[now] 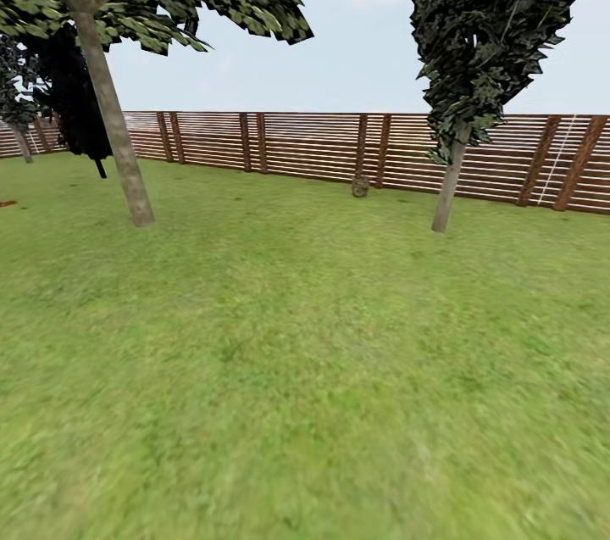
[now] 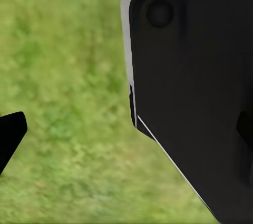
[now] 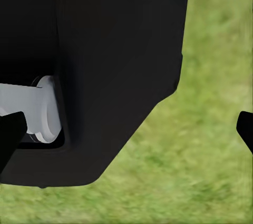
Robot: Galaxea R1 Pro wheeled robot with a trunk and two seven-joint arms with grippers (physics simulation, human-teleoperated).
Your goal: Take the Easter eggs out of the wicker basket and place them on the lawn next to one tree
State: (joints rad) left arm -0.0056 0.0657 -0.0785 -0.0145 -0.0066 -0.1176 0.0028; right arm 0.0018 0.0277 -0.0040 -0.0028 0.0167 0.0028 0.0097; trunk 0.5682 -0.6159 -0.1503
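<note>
Green lawn (image 1: 305, 370) runs flat to a slatted brown fence (image 1: 296, 146) under pale sky. Basket (image 1: 360, 185): a small brown lump at the fence foot, far ahead of both claws and a little to the right, so the right arm looks marginally nearer; eggs too small to make out. Two pale-trunked trees: left tree (image 1: 114, 125), right tree (image 1: 451, 184), the latter nearer the basket. Open grass lies between, nothing in the way. Left claw (image 2: 126, 129) and right claw (image 3: 126, 129): dark tips wide apart at the wrist-view edges, empty, above grass beside dark robot body. Judgement: drive first.
</note>
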